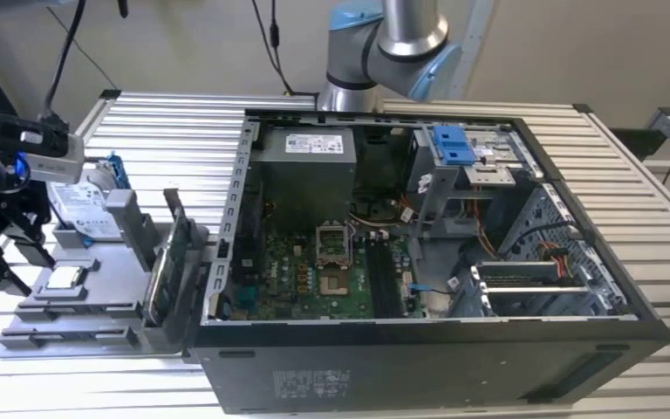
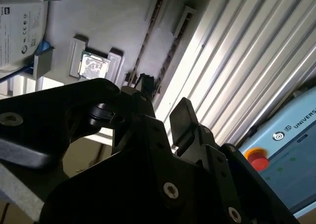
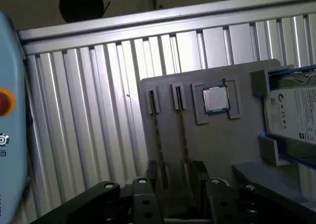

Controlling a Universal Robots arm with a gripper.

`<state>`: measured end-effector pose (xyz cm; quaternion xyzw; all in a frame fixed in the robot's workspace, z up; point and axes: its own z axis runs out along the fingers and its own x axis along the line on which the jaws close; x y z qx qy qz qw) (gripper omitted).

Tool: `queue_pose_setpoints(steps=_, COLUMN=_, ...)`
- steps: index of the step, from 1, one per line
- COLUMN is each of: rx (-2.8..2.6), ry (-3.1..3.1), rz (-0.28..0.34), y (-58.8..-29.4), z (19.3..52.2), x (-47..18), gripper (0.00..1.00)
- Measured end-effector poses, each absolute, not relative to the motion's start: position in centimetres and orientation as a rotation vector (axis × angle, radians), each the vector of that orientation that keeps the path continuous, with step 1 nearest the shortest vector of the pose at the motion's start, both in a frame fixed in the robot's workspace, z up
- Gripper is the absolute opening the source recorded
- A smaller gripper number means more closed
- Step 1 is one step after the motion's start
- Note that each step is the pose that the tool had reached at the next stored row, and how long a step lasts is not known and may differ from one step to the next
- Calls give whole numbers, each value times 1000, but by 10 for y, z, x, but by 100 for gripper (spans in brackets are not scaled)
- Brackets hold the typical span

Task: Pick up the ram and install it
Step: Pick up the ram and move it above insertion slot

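Ram point(image 3: 183, 135) stands on edge in a slot of the gray tray point(image 3: 237, 145), running between the gripper's point(image 3: 174, 172) partly opened fingers point(image 3: 198, 170), which hold nothing, in the first wrist view.

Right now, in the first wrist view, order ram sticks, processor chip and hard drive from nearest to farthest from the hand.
1. Ram sticks, upright in tray slots, beside the hand.
2. Processor chip, flat in its tray pocket.
3. Hard drive, at the tray's edge, beyond the chip.

Table point(image 3: 89, 110): silver, ribbed in parallel bands. Tray point(image 3: 232, 145): plain matt grey. Pincer point(image 3: 174, 173): black. Motherboard point(image 1: 311, 279): green. Computer case point(image 1: 428, 375): black.
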<state>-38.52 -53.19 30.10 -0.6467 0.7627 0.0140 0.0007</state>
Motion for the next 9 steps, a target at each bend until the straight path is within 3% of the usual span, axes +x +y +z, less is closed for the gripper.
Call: queue_pose_setpoints(steps=9, rx=-2031, ry=2384, rz=33, y=-531, z=287, x=-389, gripper=42)
